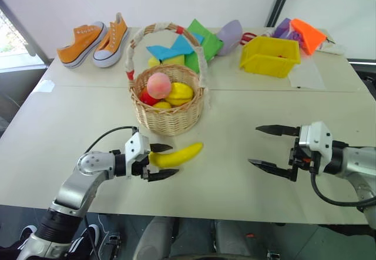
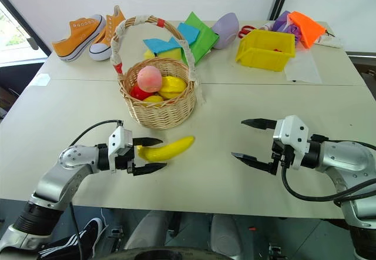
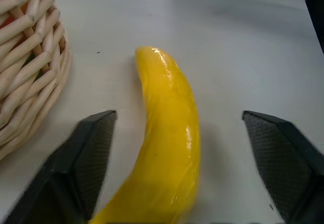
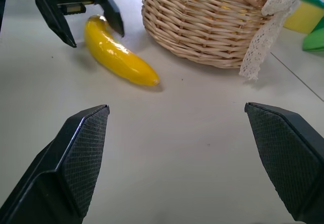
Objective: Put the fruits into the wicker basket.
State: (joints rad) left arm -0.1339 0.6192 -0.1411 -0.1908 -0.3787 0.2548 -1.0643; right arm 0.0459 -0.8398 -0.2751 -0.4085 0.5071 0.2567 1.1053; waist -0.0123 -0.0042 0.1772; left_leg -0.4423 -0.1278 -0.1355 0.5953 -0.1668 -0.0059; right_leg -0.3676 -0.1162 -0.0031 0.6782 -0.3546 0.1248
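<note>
The yellow banana (image 1: 179,155) lies on the white table just in front of the wicker basket (image 1: 170,119). My left gripper (image 1: 173,161) is open around the banana's near end, one finger (image 3: 93,153) on each side with a gap showing between pad and fruit. The pink-red peach (image 1: 158,85) rests inside the basket on top of other yellow and red toy fruit. The basket's arched handle (image 1: 161,27) is wrapped in white and red. My right gripper (image 1: 253,145) stands open over bare table to the right, nothing between its fingers.
At the back left a pair of orange sneakers (image 1: 94,39). Behind the basket are green and blue pieces (image 1: 188,45) and a purple object (image 1: 230,35). A yellow bin (image 1: 269,55) and an orange object (image 1: 308,33) stand at the back right.
</note>
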